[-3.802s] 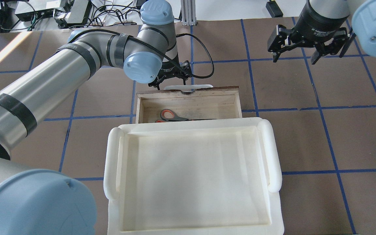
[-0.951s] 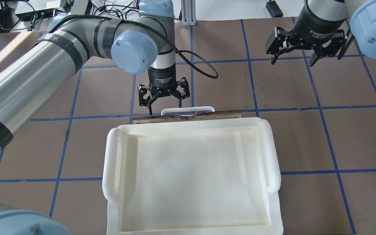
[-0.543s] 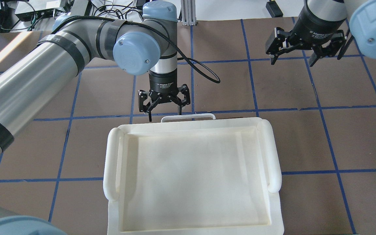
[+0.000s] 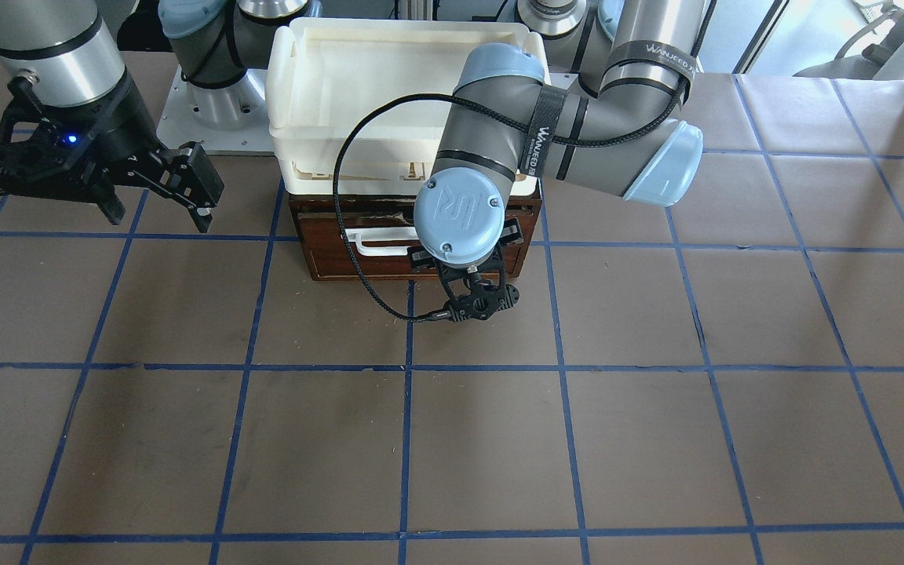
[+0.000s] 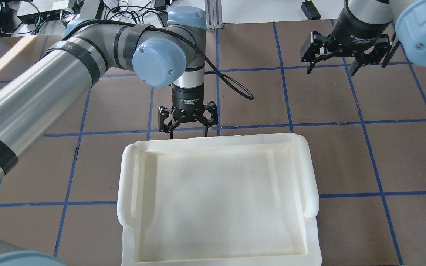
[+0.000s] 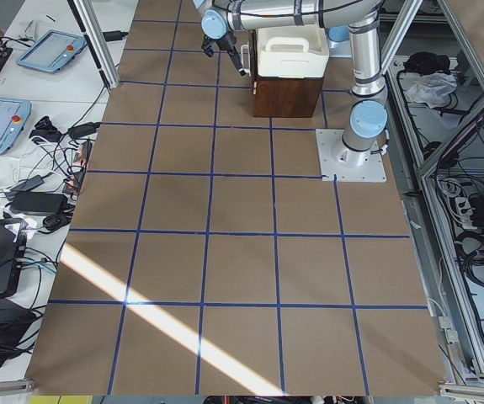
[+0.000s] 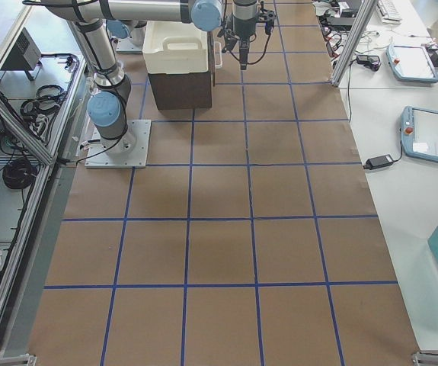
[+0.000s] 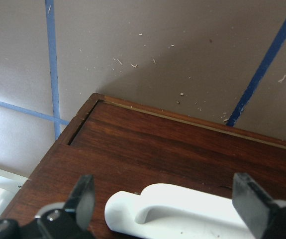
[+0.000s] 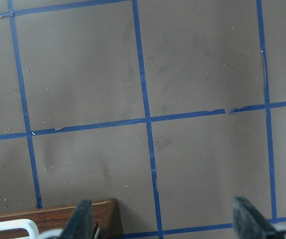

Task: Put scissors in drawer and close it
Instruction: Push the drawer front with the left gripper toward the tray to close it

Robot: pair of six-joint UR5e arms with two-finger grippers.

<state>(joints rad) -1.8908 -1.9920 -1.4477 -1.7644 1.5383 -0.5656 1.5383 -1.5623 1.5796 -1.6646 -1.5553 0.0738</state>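
The dark wooden drawer (image 4: pixel 326 253) sits pushed in under the cream tray, its front flush with the cabinet frame in the left wrist view (image 8: pixel 182 144). Its white bar handle (image 4: pixel 373 239) lies across the front. The scissors are out of view. My left gripper (image 5: pixel 188 128) is open, pointing down just in front of the drawer front. In the left wrist view (image 8: pixel 166 199) its fingers straddle one end of the handle (image 8: pixel 182 211) without closing on it. My right gripper (image 5: pixel 331 66) is open and empty, above bare table off to the right (image 4: pixel 158 213).
The cream-white plastic tray (image 5: pixel 124 177) sits on top of the brown cabinet (image 7: pixel 180 88) and hides the drawer from above. The right wrist view shows the cabinet's corner (image 9: pixel 103 214) and blue tape lines on the brown table. Robot bases stand behind the cabinet.
The drawer, open with the scissors inside 3.8 s ago, has slid in under the tray. My left gripper moved with its front toward the robot. The handle no longer shows from overhead.
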